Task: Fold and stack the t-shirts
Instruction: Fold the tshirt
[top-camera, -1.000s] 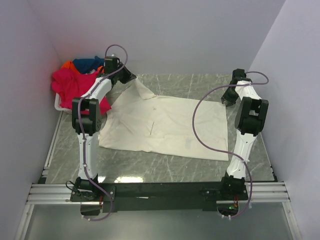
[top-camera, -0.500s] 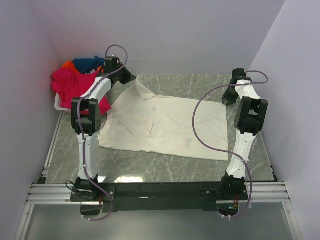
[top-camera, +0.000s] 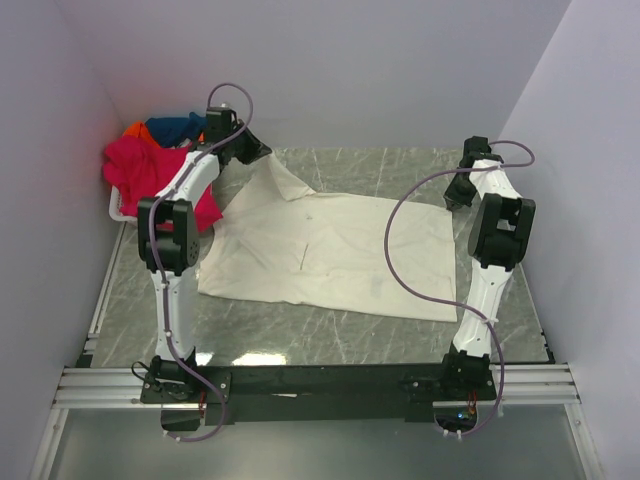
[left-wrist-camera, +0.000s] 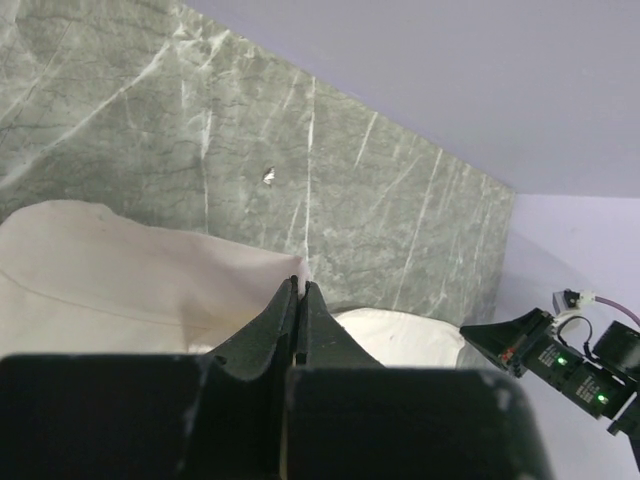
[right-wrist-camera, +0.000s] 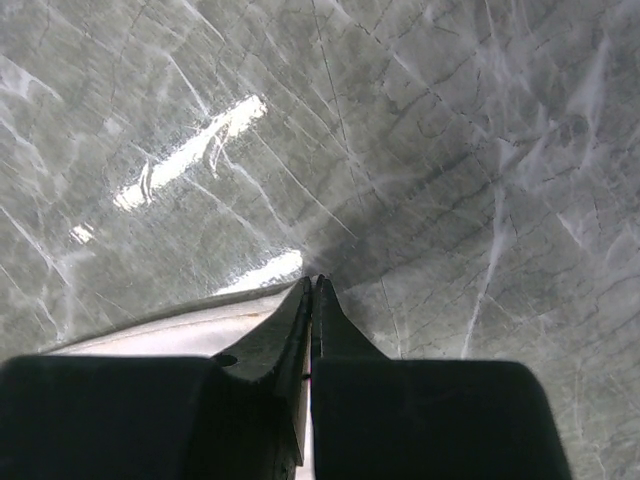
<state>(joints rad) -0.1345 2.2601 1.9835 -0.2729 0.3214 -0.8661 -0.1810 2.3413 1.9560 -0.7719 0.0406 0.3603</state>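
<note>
Marble-grey table (top-camera: 330, 330) fills the middle of the top view, and the cream t-shirt (top-camera: 330, 250) lies spread flat across it. Its upper left corner rises in a peak to the left gripper (top-camera: 262, 155), which is clenched on the cloth. Pink (top-camera: 140, 165), blue (top-camera: 175, 127) and orange (top-camera: 133, 130) t-shirts are heaped in the basket (top-camera: 115, 213) at upper left. The right gripper (top-camera: 453, 198) sits at the cream t-shirt's upper right corner, fingers pressed together; whether it pinches cloth I cannot tell.
</note>
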